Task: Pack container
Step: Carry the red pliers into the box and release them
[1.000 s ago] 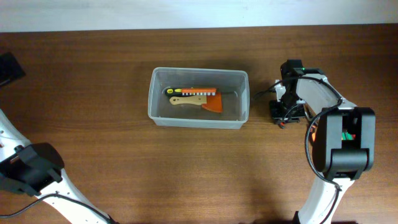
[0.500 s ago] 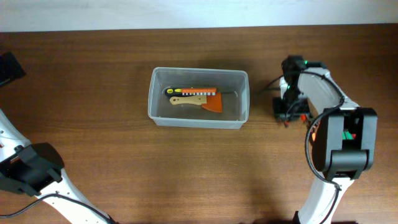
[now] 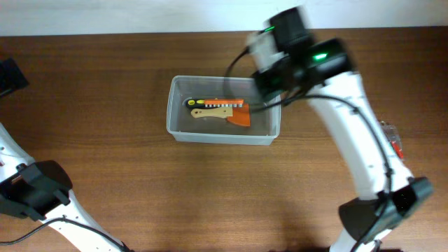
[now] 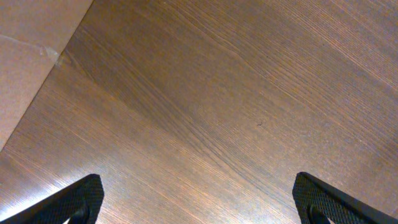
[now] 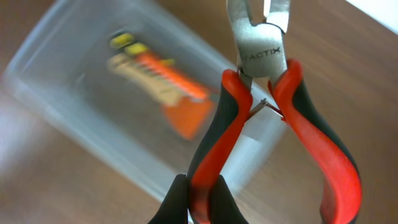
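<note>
The clear container (image 3: 178,129) stands mid-table and shows blurred in the right wrist view (image 5: 56,93). Inside it lie a yellow-and-black tool, an orange strip and a wooden-handled orange scraper (image 3: 222,110). My right gripper (image 5: 200,200) is shut on one handle of the red-and-black pliers (image 5: 261,74). It holds them above the container's right end, steel jaws pointing away. In the overhead view the right gripper (image 3: 271,75) hovers over the container's far right corner. My left gripper (image 4: 199,202) is open and empty over bare wood.
A small clear case with red parts (image 3: 393,138) lies at the right, partly hidden by the right arm. A black object (image 3: 10,75) sits at the far left edge. The left arm's body (image 3: 35,190) is at the front left.
My right arm has swung from the table right of the container up and left to above the container's right end, carrying the pliers. The left arm has not moved.
</note>
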Controlling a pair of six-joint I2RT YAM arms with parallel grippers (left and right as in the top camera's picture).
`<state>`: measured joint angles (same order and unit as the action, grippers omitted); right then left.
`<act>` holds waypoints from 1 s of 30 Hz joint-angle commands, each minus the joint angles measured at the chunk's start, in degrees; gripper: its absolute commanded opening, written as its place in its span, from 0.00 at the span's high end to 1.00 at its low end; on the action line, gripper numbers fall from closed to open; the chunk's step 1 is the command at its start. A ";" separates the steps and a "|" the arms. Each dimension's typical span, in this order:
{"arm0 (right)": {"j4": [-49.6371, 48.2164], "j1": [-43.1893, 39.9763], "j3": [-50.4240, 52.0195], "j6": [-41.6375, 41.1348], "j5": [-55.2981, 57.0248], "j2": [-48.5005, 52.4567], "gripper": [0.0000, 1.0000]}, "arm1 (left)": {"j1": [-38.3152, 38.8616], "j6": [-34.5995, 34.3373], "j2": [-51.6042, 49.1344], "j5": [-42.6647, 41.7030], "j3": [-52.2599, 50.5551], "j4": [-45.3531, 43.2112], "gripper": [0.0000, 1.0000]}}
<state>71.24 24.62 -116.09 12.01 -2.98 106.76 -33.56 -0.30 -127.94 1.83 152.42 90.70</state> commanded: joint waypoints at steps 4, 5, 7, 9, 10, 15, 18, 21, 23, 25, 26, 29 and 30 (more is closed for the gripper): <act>-2.54 7.50 1.51 22.45 -0.94 7.30 0.96 | -0.26 -0.76 0.33 -0.76 0.20 0.07 0.01; -2.99 8.13 1.51 25.38 -0.92 8.46 0.96 | -0.26 -0.76 0.33 -0.76 0.20 0.07 0.01; -4.20 9.09 1.51 31.19 -0.94 11.13 0.96 | -0.26 -0.76 0.33 -0.76 0.20 0.07 0.01; -5.40 9.49 1.51 33.77 -0.94 13.51 0.96 | -0.26 -0.76 0.33 -0.76 0.20 0.07 0.01; -5.95 9.53 1.51 34.10 -1.14 14.64 0.96 | -0.26 -0.76 0.33 -0.76 0.20 0.07 0.01; -6.12 10.67 1.51 34.05 -7.67 19.19 0.96 | -0.26 -0.76 0.33 -0.76 0.20 0.07 0.01; -6.64 12.39 1.51 34.01 -8.22 21.07 0.96 | -0.26 -0.76 0.33 -0.79 0.20 0.07 0.01; -7.98 13.81 1.51 32.83 -7.72 21.99 0.96 | -0.26 -0.76 0.33 -0.79 0.20 0.07 0.01; -9.51 14.05 1.51 30.47 -6.51 22.21 0.87 | -0.26 -0.76 0.33 -0.76 0.20 0.07 0.01; -10.21 13.88 1.49 27.85 -4.33 22.21 0.01 | -0.26 -0.76 0.33 -0.76 0.20 0.07 0.01; -10.16 13.57 1.38 26.18 -2.47 22.16 0.01 | -0.26 -0.76 0.33 -0.79 0.20 0.07 0.01; -6.97 12.15 -0.15 20.31 5.57 21.11 0.01 | -0.26 -0.76 0.33 -0.79 0.20 0.07 0.01; -5.29 11.39 -1.18 17.59 8.50 20.46 0.01 | -0.26 -0.76 0.33 -0.79 0.20 0.07 0.01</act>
<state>63.66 37.95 -115.04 37.50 -3.05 128.97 -33.56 -0.30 -127.94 1.83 152.40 90.67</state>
